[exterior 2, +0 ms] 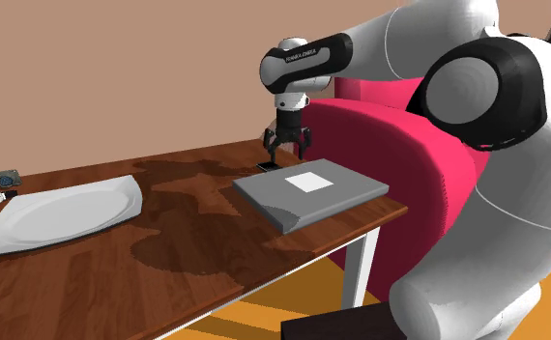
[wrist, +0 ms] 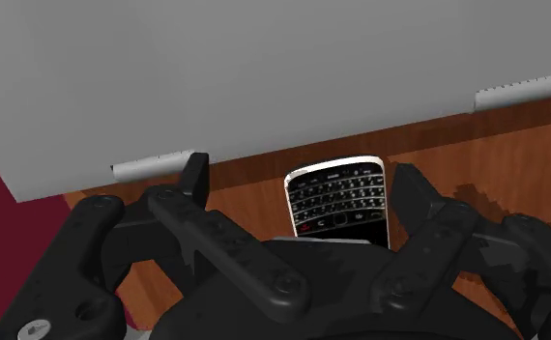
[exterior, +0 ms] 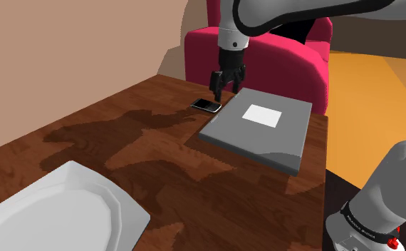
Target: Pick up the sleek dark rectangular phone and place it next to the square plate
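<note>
1. Phone [wrist: 339, 198]: dark, rectangular, silver rim, small keypad showing. It lies flat on the wooden table [exterior: 123, 142], directly under the gap between the jaws. Its keypad end points away from the hand, toward a grey slab.
2. Gripper [wrist: 303, 182]: all black, pointing down at the table. The jaws are released and spread wide, one finger on each long side of the phone. Neither finger [wrist: 196, 176] touches it, and wood shows between each fingertip and the phone's edges. Nothing is grasped.
3. From the shoulder view the gripper [exterior: 223, 91] hangs a little above the phone [exterior: 206, 106], with the fingertips clear of the tabletop.
4. Grey slab [exterior: 280, 139]: a flat, boxy thing with a white square on top, just past the jaws beyond the phone's keypad end. Its edge runs just beside the phone. I cannot tell whether they touch.
5. White plate [exterior: 59, 214]: broad and shallow with cut corners, well apart from the jaws at the opposite end of the table. Bare wood lies between it and the phone.
6. Second exterior view: the gripper [exterior 2: 288, 147] hangs at the slab's [exterior 2: 307, 198] far corner, and the plate [exterior 2: 61, 212] is far off along the table.
7. Crimson armchair [exterior: 266, 50]: behind the jaws, off the table's end, close to the slab's side.
8. Two small items [exterior 2: 1, 187] sit beyond the plate, farthest from the jaws and too small to identify.
</note>
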Robot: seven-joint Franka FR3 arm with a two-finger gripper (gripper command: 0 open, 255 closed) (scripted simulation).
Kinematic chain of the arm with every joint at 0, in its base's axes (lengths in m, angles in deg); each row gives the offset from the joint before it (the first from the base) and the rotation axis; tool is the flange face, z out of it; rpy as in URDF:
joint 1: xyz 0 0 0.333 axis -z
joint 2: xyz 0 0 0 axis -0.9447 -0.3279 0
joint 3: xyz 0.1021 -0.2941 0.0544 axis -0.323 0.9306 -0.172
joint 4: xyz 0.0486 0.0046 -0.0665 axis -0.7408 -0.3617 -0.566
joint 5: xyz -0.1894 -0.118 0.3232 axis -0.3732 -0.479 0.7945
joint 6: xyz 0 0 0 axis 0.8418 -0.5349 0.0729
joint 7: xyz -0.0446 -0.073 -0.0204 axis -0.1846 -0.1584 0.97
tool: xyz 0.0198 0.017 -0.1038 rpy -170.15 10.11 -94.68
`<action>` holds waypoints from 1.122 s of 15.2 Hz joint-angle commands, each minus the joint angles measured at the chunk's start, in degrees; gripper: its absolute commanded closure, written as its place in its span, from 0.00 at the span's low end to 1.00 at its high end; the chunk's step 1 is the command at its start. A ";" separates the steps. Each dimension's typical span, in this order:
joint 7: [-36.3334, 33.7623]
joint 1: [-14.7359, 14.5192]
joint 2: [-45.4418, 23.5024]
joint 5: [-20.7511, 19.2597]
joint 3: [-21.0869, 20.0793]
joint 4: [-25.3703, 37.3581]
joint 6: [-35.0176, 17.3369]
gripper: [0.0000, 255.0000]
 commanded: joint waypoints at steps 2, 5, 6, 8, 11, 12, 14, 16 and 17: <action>-2.39 -1.23 -6.72 -1.84 -1.88 6.96 0.67 0.00; -2.40 -1.30 -6.73 -1.85 -1.85 5.43 -0.87 0.00; -2.40 -1.30 -6.73 -1.84 -1.86 4.66 -1.64 0.00; -2.40 -1.31 -6.78 -1.85 -1.87 3.17 -3.17 0.00; -2.42 -1.33 -6.90 -1.87 -1.89 1.33 -5.14 0.00; -2.42 -1.33 -6.91 -1.87 -1.89 1.34 -5.14 0.00; -2.42 -1.33 -6.91 -1.87 -1.89 1.34 -5.14 0.00; -2.42 -1.33 -6.91 -1.87 -1.89 1.34 -5.14 0.00; -2.42 -1.33 -6.91 -1.87 -1.89 1.34 -5.14 0.00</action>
